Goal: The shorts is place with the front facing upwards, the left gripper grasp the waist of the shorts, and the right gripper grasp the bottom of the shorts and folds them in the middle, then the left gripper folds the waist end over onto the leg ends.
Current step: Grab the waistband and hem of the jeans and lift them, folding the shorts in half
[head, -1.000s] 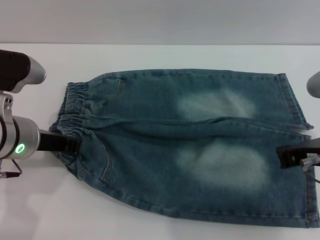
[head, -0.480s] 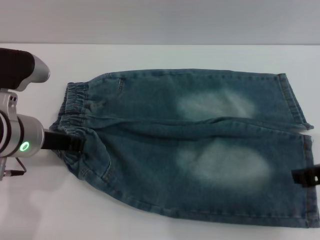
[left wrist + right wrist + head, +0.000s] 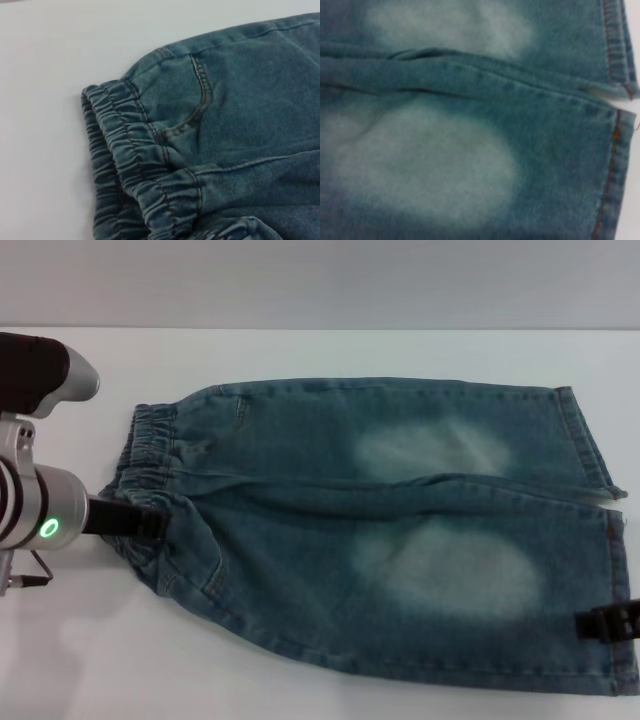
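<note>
the shorts [image 3: 370, 530] lie flat on the white counter [image 3: 330, 350], long axis running across the robot's front: the waist of the shorts [image 3: 150, 475] toward the robot's left, the leg ends [image 3: 600, 540] toward its right. each arm is therefore on its own end, which is the relation the fold turns on.

left pincer [image 3: 150, 525]: at the near corner of the gathered band, its black tip touching or overlapping the denim there. whether it is spread or pinching cloth i cannot tell; the head view shows only a dark stub against the fabric. the left wrist view shows the puckered band and the pocket seam close under the camera, no fingers.

right pincer [image 3: 608, 623]: a dark tip over the near leg's hem, at the right edge of the head view. spread or pressed together: cannot tell (mostly cut off by the edge). right wrist view shows both hems and the slit between the legs, no fingers.

judgement: the left arm is at its grasp point, though whether it has hold of the cloth i cannot tell, and the right is placed for its own; the lengthwise fold is not yet begun, both legs lying side by side.
</note>
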